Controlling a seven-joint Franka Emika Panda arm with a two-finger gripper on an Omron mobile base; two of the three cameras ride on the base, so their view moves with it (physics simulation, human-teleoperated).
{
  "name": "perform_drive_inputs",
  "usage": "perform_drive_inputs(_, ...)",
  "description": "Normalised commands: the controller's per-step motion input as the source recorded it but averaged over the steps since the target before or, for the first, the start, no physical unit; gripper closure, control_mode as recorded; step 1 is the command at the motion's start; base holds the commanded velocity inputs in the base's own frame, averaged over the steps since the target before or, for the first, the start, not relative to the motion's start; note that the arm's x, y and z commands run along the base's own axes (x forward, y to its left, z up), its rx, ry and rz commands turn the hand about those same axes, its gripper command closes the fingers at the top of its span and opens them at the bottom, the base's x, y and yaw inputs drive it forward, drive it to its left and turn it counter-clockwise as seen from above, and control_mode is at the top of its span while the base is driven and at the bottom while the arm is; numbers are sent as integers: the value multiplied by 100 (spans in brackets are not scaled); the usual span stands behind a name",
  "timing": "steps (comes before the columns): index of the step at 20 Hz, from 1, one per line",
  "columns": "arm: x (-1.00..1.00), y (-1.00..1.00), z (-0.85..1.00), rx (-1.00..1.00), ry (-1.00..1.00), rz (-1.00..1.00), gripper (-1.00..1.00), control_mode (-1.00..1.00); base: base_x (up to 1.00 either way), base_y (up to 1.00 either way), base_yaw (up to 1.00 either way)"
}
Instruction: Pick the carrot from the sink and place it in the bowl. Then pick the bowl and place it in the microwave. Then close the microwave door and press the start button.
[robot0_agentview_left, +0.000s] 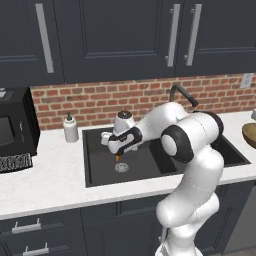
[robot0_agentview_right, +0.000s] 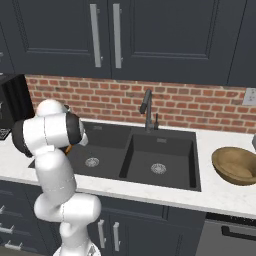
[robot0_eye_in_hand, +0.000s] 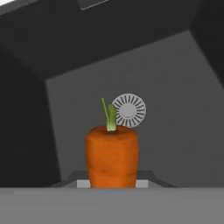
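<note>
My gripper hangs above the left basin of the black sink, over its round drain. It is shut on the carrot, which stands upright between the fingers with its green stem up. From the base views only a bit of the orange carrot peeks out below the hand. The wooden bowl sits on the white counter to the right of the sink, well apart from the gripper. The microwave and its door are in view.
A dark faucet rises behind the sink's divider. A white soap dispenser stands at the sink's back left. A black box appliance occupies the counter's left end. Dark cabinets hang overhead.
</note>
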Motion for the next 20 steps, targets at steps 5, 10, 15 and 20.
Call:
perform_drive_inputs(5, -46, -2, 72, 0, -12, -7, 100, -100, 0, 0, 0)
perform_drive_inputs(10, -55, -14, 88, 0, 0, -10, 100, -100, 0, 0, 0)
perform_drive_inputs(15, -47, -45, 97, 0, 12, -9, 100, -100, 0, 0, 0)
perform_drive_inputs(20, -63, -71, 69, -1, 7, -3, 100, -100, 0, 0, 0)
